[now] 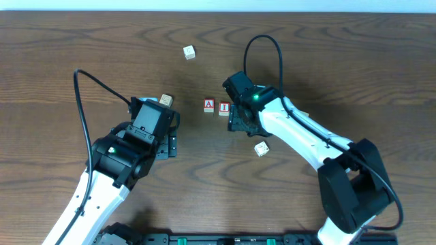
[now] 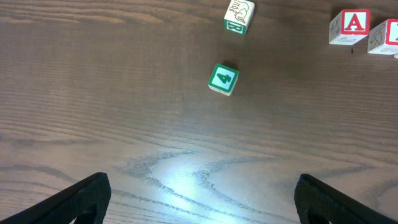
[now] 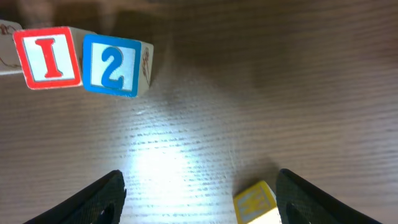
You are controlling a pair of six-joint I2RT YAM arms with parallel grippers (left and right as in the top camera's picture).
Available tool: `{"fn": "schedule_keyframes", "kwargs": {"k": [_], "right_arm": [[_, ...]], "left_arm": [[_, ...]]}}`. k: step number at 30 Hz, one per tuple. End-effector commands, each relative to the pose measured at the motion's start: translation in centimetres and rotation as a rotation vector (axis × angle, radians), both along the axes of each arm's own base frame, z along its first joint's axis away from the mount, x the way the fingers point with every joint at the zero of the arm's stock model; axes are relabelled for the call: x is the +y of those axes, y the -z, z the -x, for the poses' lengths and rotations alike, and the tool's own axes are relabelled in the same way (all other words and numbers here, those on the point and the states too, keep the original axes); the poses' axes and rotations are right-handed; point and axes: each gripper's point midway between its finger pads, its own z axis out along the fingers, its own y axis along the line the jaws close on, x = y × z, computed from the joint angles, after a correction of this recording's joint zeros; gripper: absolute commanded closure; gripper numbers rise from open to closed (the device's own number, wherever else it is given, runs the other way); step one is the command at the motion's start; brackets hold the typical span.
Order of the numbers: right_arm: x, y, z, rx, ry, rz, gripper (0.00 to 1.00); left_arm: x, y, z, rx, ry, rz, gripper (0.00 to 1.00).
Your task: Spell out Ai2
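Observation:
Near the table's middle, the red "A" cube and the red "I" cube stand side by side. The right wrist view shows the blue "2" cube touching the right side of the "I" cube; from overhead the right arm hides it. My right gripper is open just in front of these cubes and holds nothing. My left gripper is wide open and empty to the left. The left wrist view has the "A" cube and the "I" cube at its top right.
A green "4" cube lies just ahead of the left gripper. A pale cube sits farther back. A yellow-marked cube rests beside the right gripper's right finger.

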Motion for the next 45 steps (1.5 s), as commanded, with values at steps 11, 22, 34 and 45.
{"fn": "schedule_keyframes", "kwargs": {"k": [11, 22, 34, 45], "right_arm": [[-0.4, 2.9, -0.8, -0.077, 0.030, -0.003, 0.22], [-0.4, 4.9, -1.4, -0.076, 0.016, 0.027, 0.23], [-0.4, 4.4, -2.9, -0.144, -0.017, 0.046, 0.24], [-0.9, 4.2, -3.3, -0.166, -0.027, 0.084, 0.24]], "left_arm": [[0.4, -0.4, -0.2, -0.015, 0.006, -0.024, 0.05], [0.4, -0.4, -0.2, -0.014, 0.006, -0.025, 0.04], [0.5, -0.4, -0.2, -0.016, 0.004, -0.031, 0.05], [0.5, -0.4, -0.2, -0.016, 0.004, -0.031, 0.05]]}}
